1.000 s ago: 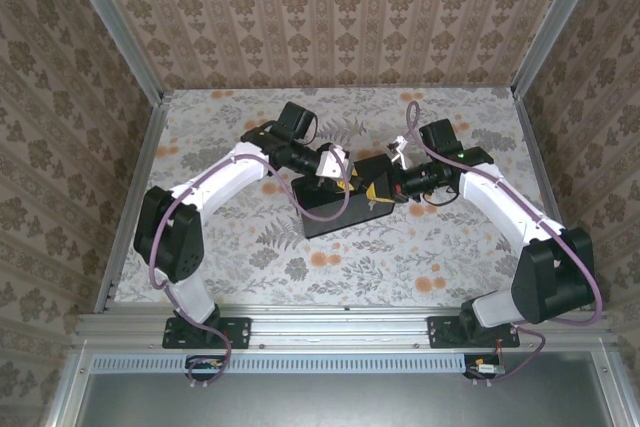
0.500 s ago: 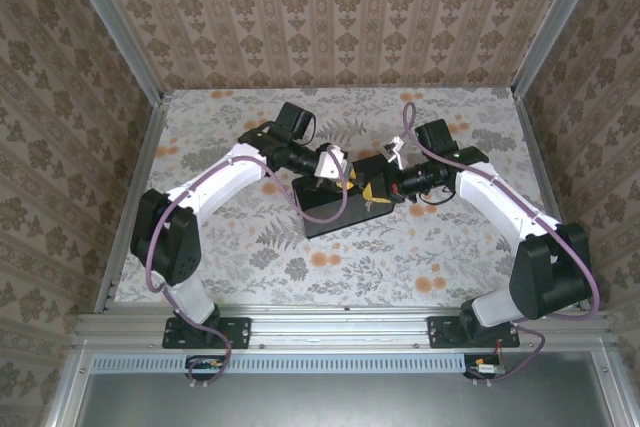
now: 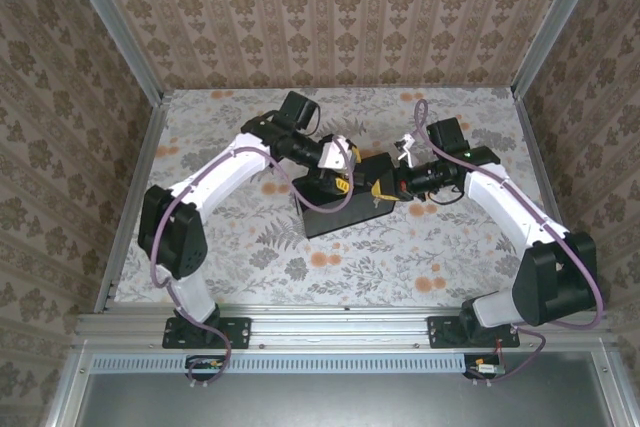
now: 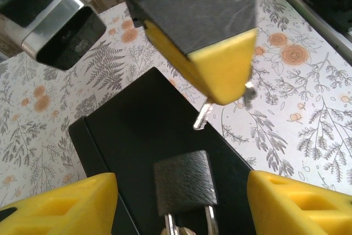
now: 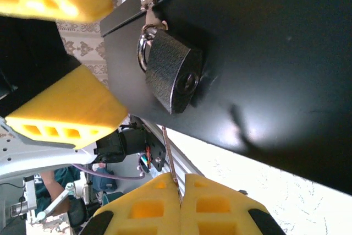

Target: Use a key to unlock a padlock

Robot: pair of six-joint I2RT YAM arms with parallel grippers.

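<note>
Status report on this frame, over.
Left gripper open beside black textured padlock. Right gripper shut on thin silver key, tip short of keyhole. Nothing between them.

Premises: a robotics test cell, laboratory in character. Evidence: aluminium frame posts (image 3: 112, 32) enclose the counter (image 3: 400, 257). Wall panels (image 3: 330, 17) carry patterned wallpaper, and the counter has a floral covering. Arm bases (image 3: 200, 330) are bolted to a metal rail (image 3: 340, 327) at the near edge.

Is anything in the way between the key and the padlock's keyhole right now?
Nothing visible. The key, in the right pincer, points toward the padlock across open air; the left pincer's fingers sit beside it.
</note>
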